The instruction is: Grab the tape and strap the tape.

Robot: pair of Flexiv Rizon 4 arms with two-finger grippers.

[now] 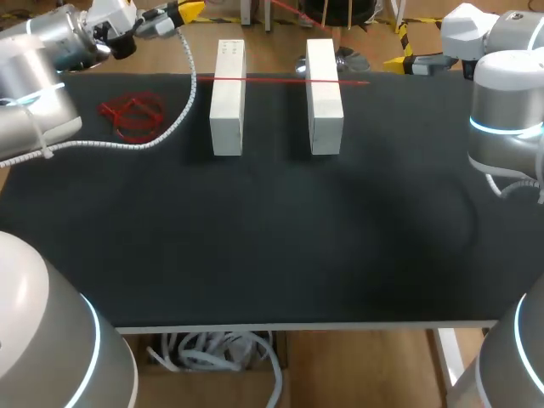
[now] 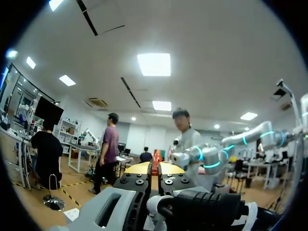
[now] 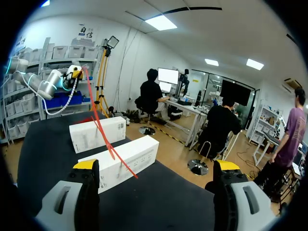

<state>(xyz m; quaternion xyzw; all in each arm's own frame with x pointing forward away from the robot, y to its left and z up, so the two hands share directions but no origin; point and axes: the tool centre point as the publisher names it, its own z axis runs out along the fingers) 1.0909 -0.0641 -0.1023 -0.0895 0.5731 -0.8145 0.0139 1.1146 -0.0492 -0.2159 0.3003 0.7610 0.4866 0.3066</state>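
Status: the tape (image 1: 280,81) is a thin red strip lying across the tops of both white blocks, the left block (image 1: 228,102) and the right block (image 1: 324,102). It bridges the gap between them, with the longer overhang past the right block. We read that as deliberate. The blocks stand parallel and apart, so the strip sits raised off the surface (image 1: 255,246) with room for a finger under it. Flat on the black cloth it would be hard to pinch.

Right tool (image 3: 156,166): fingers wide apart, nothing in them. Its wrist view looks along the surface at the blocks, with the tape crossing them ahead of the fingers and not touching them. In the head view the right tool (image 1: 399,61) sits at the far right, well apart from the blocks and pointing in at them. That looks staged for a side approach to the overhanging end.

Left tool (image 2: 155,168): tips close together, a strip of red tape between them. In the head view the left tool (image 1: 183,12) is up at the far left corner. It is aimed out over the room, and its camera shows red tape at the tips. Its white coiled cable (image 1: 161,136) drapes on the surface beside the left block. A loose bundle of red straps (image 1: 132,117) lies further left, presumably spares.

Our read: one tape already grabbed by the left tool, and the right arm is better placed for the one on the blocks
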